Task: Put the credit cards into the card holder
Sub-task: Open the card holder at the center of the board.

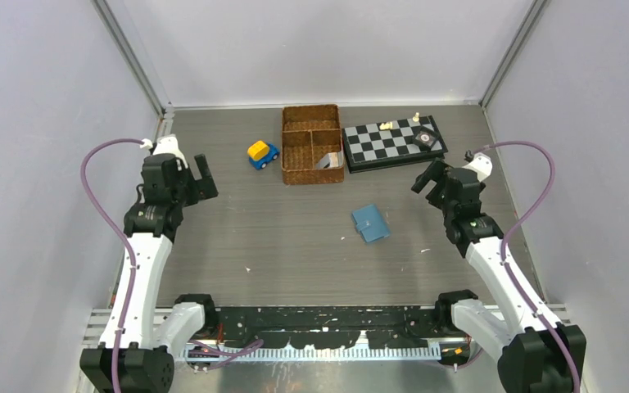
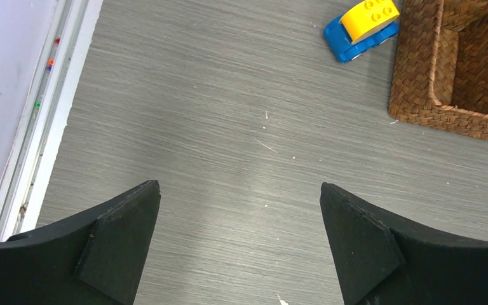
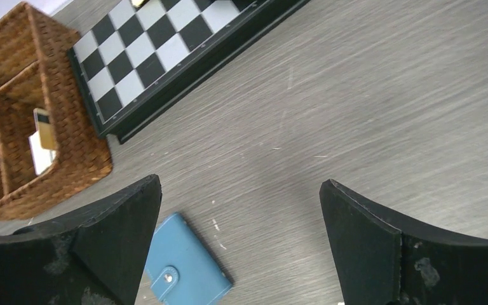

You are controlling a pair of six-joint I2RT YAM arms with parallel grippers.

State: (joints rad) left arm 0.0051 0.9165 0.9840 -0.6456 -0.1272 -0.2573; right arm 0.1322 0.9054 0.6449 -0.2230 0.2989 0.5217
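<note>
Lying near end effector (image 3: 240, 184): card holder (image 3: 187, 267)

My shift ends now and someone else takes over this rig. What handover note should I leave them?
Left gripper: open, empty, over the table.
Right gripper: open, empty, near the card holder.
Credit cards: in the wicker basket's near-right compartment.
Card holder: on the table, tab snapped shut.
Done: nothing. Left: open holder, fetch cards, slot them in.
</note>
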